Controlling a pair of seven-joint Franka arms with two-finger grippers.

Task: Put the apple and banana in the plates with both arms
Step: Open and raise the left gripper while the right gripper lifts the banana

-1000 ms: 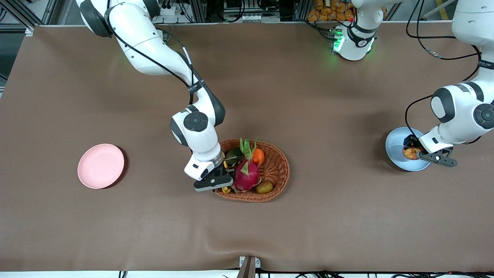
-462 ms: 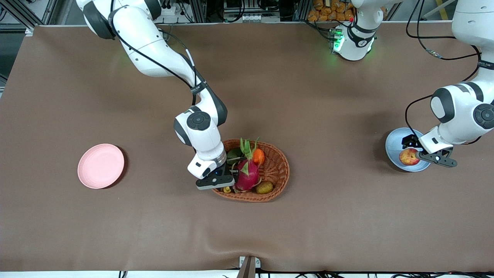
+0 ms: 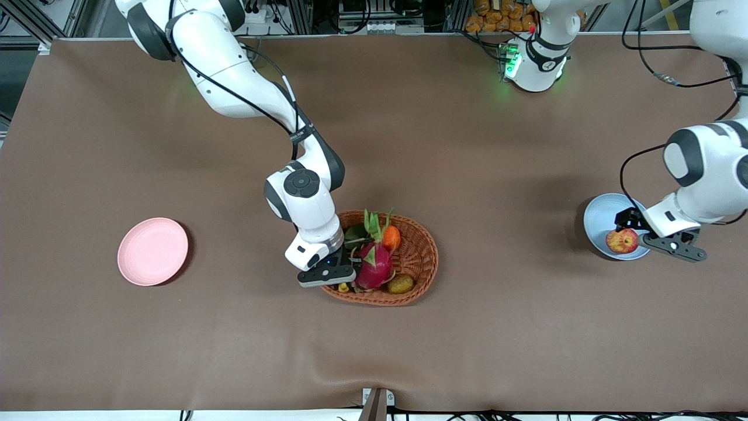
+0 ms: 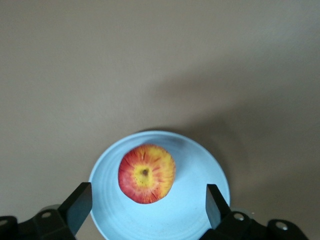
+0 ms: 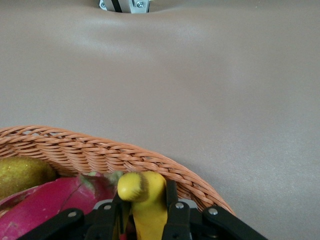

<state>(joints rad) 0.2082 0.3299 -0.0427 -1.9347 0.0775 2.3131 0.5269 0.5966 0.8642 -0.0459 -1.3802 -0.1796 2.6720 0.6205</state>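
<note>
With the apple (image 4: 146, 173) lying in the blue plate (image 4: 200, 210) under the left gripper's (image 4: 145, 200) spread fingers (image 4: 79, 206), the right gripper (image 5: 145, 210), clamped on the banana (image 5: 145, 197) in the basket (image 3: 418, 257), should lift it toward the pink plate (image 3: 153, 251).

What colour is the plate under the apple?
Light blue plate, clearest in the left wrist view.

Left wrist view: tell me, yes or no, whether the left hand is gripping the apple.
No: the apple lies free in the light blue plate, and the left hand is open above it, touching nothing.
</note>
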